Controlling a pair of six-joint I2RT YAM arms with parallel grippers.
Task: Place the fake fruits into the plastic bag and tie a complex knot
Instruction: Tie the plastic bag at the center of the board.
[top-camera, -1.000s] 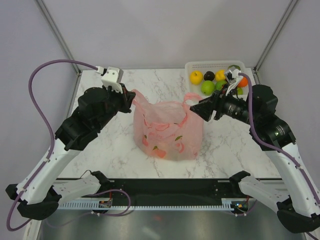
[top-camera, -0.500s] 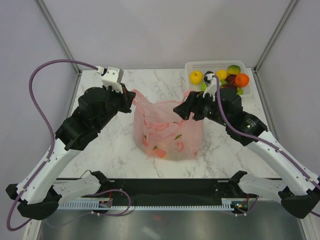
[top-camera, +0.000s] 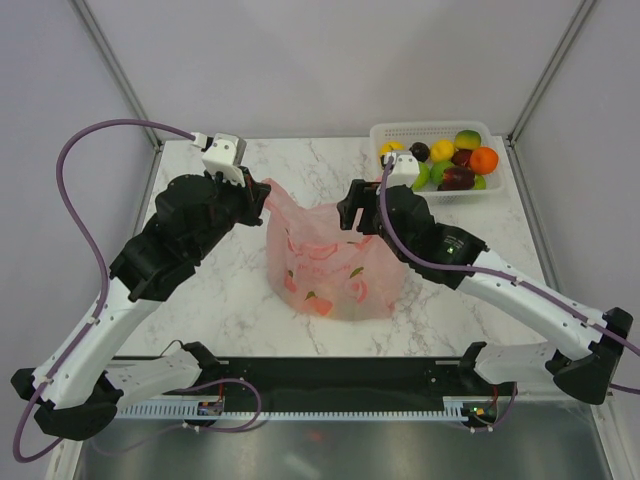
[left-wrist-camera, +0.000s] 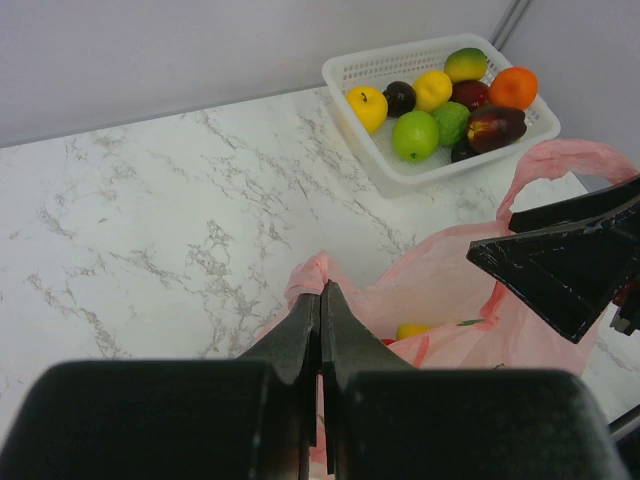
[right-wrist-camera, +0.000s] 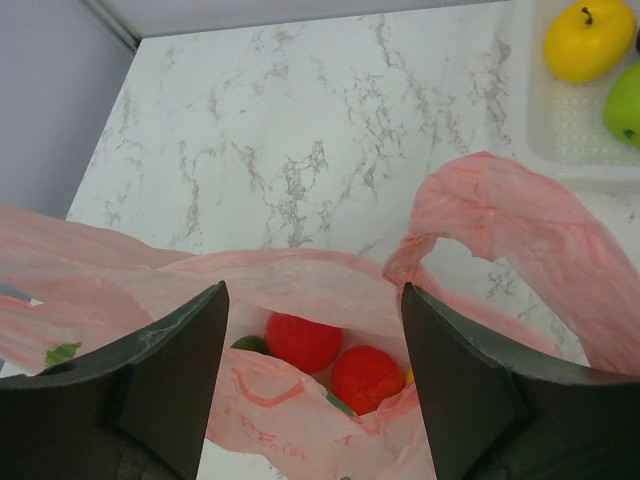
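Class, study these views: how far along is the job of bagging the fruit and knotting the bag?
Done: a few fruits lie inside the bag. In hand: the left gripper is shut on one handle, and the right gripper hangs open and empty over the bag's mouth. Left: bagging the rest from the basket, then all the tying.

Your right gripper has moved toward the desk's left edge, now over the plastic bag's mouth, jaws wider

The plastic bag half-hides the fake fruits inside; the basket is cut by the edge.
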